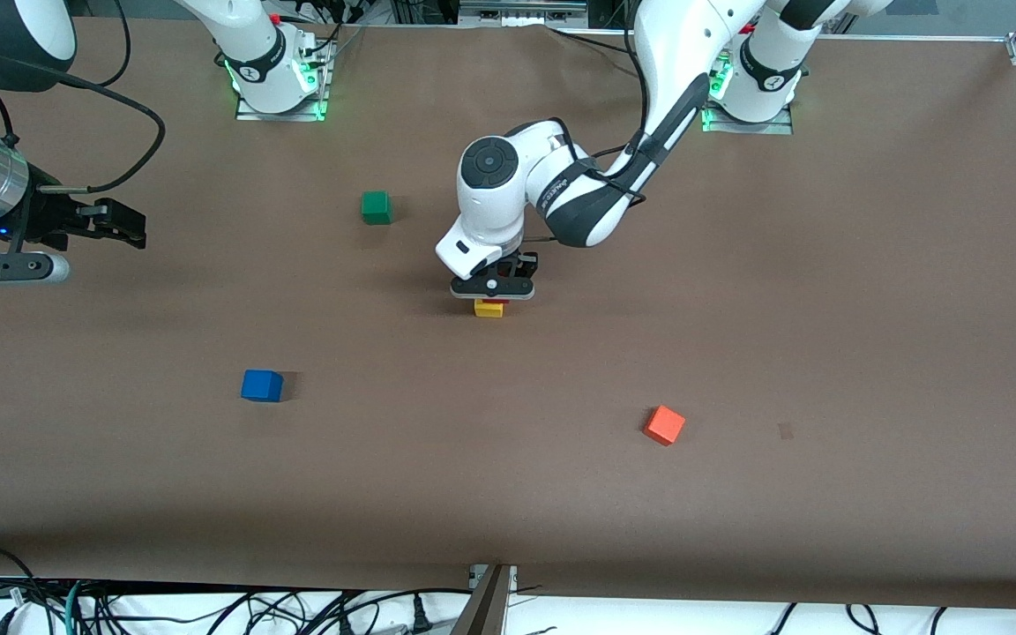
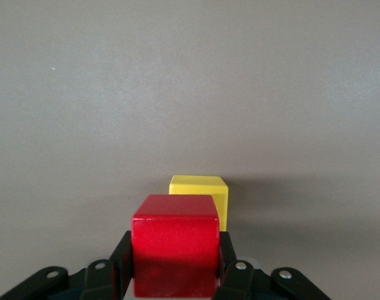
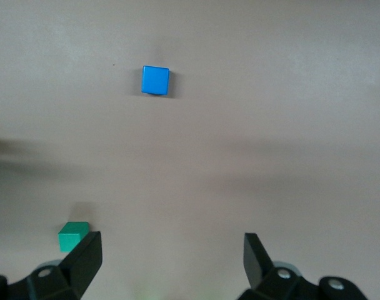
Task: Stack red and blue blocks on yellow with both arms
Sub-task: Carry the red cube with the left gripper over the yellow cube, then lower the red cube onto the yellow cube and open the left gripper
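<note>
Working from the edge of the worktop (image 1: 825, 265) nearest the front camera, the orange-red cube (image 1: 664, 425) lies toward the left arm's end and the blue cube (image 1: 262, 385) toward the right arm's end, both well apart from the middle, where the yellow cube (image 1: 489, 310) sits on the brown surface. The left gripper (image 1: 492, 288) hangs directly over the yellow cube with its jaws pinching the red cube (image 2: 175, 245); in the left wrist view the red cube appears to sit a little off the yellow one's centre, and I cannot tell whether the two faces are touching yet. That is the main risk: if the jaws spread while the red cube overhangs or is still above the yellow top, it could land tilted, slide off, or knock the yellow cube out of place. Pressing down too hard could likewise push the yellow cube sideways. When the jaws part, a fingertip might drag the red cube as the arm lifts. Farther from the camera, the green cube (image 1: 376, 207) lies toward the right arm's end. The right gripper (image 1: 111, 221) waits above that end of the worktop with its jaws spread and empty. Its later trip for the blue cube looks unobstructed, though carrying that cube in over a crooked pair could topple the stack, and both arms meeting near the centre risks a collision.
</note>
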